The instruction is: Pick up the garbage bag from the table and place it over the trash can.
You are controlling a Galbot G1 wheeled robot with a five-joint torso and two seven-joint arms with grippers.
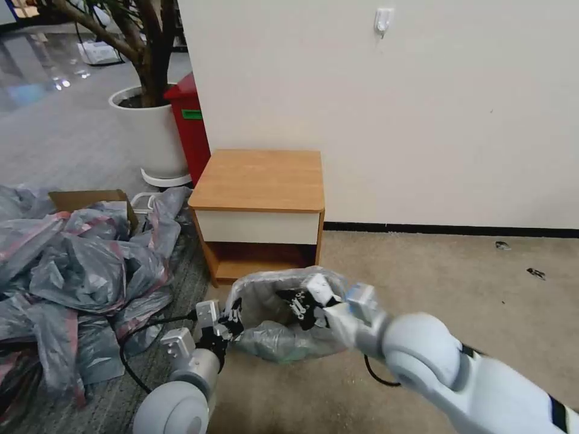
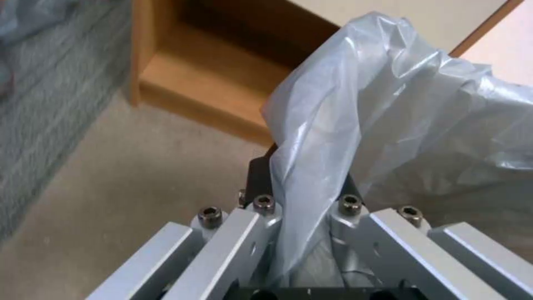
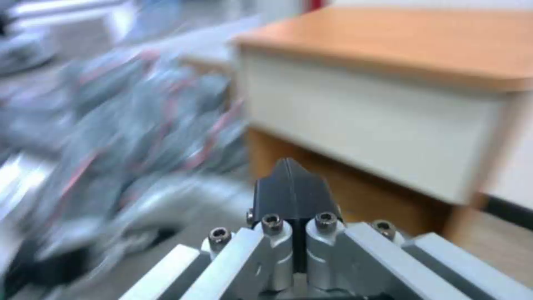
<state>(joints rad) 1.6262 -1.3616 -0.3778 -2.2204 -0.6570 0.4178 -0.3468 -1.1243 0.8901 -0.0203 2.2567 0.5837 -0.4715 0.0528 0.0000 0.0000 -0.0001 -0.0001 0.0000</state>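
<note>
Item, garbage bag (image 1: 283, 319): draped over the trash can on the floor before the desk (image 1: 259, 181), its left rim fold pinched in my clamped left end effector (image 1: 232, 322), my right end effector (image 3: 291, 187) closed empty above the mouth.

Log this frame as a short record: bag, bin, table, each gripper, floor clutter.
garbage bag: grey translucent, draped over the trash can on the carpet in front of the table
trash can: covered by the bag, its own surface not visible
table: top bare, open shelf below
left gripper: at the bag's left edge, shut on a fold of plastic
right gripper: over the bag's open mouth, fingers closed together, nothing between them
heap of bags: on the floor left of the table
cardboard box: behind the heap
</note>
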